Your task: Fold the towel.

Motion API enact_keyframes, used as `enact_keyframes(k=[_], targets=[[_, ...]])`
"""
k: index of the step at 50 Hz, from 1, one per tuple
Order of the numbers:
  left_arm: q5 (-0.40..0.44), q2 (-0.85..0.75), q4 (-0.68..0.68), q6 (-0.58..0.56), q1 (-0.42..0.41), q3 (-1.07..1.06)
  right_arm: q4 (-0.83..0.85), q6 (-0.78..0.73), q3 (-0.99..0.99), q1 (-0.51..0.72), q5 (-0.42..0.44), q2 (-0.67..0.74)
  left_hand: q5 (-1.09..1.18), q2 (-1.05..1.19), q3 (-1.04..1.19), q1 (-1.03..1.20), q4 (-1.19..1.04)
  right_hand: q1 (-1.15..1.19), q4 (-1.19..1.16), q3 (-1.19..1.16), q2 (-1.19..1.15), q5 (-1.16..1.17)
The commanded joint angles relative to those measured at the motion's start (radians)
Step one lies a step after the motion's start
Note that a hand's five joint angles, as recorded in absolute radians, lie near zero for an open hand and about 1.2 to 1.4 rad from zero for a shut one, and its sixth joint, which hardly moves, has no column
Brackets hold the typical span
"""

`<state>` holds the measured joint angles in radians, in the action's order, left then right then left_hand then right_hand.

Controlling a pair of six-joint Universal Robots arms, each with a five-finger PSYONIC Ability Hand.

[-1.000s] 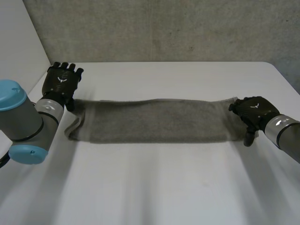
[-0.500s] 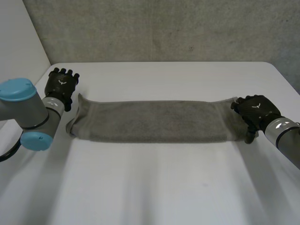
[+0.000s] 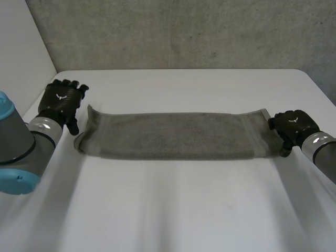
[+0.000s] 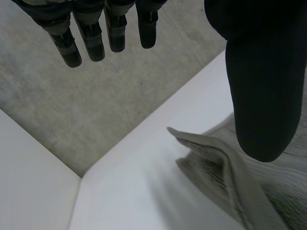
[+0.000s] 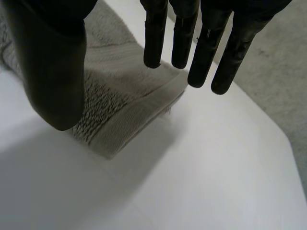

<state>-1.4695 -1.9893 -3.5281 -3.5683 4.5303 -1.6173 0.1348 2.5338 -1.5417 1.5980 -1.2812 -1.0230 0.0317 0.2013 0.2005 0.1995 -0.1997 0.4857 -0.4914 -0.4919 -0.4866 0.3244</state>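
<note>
Head view: towel [image 3: 176, 135] lies as a strip across the tabletop [image 3: 173, 210], left hand [image 3: 60, 102] just off its left end, right hand [image 3: 292, 126] at its right. Left wrist view: hand open, empty; you may pinch only the towel's curled top layer. Right wrist view: open, empty too, and uneven grabs skew the fold.

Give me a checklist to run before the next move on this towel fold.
1. Towel laid out long across the table: ok.
2. Left robot hand open beside the towel's left end: ok.
3. Right robot hand open at the right end: ok.
4. Towel gripped by either robot hand: not ok, neither holds it.
5. Left end lying flat: not ok, its far corner stands up.
6. Right fingertips touching cloth: cannot tell.
</note>
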Motion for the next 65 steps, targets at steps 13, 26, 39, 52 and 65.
enact_keyframes(k=[13,26,39,52,65], targets=[[-0.006,-0.005,-0.003,0.003,-0.033,-0.015,-0.027,0.000,0.061,-0.052,-0.004,0.073,0.010,0.015,0.016,0.017,-0.017,0.911,-0.905,-0.904,-0.910,0.897],[-0.006,0.058,-0.003,0.005,-0.033,-0.047,-0.064,-0.044,0.123,-0.266,-0.006,0.026,0.007,0.012,0.013,0.014,-0.014,0.911,-0.905,-0.904,-0.910,0.897],[-0.008,0.087,-0.002,0.051,-0.036,-0.046,-0.093,0.006,0.319,0.089,-0.069,-0.057,0.004,0.009,0.010,0.011,-0.011,0.911,-0.905,-0.904,-0.910,0.897],[-0.012,0.084,-0.003,0.054,-0.068,-0.035,0.164,0.014,0.411,0.693,-0.076,0.185,0.004,0.009,0.010,0.011,-0.011,0.911,-0.905,-0.904,-0.910,0.897],[-0.014,0.064,-0.003,0.052,-0.108,-0.007,0.169,-0.098,0.491,0.798,-0.069,0.383,0.004,0.009,0.010,0.011,-0.011,0.781,-0.775,-0.775,-0.780,0.768]])
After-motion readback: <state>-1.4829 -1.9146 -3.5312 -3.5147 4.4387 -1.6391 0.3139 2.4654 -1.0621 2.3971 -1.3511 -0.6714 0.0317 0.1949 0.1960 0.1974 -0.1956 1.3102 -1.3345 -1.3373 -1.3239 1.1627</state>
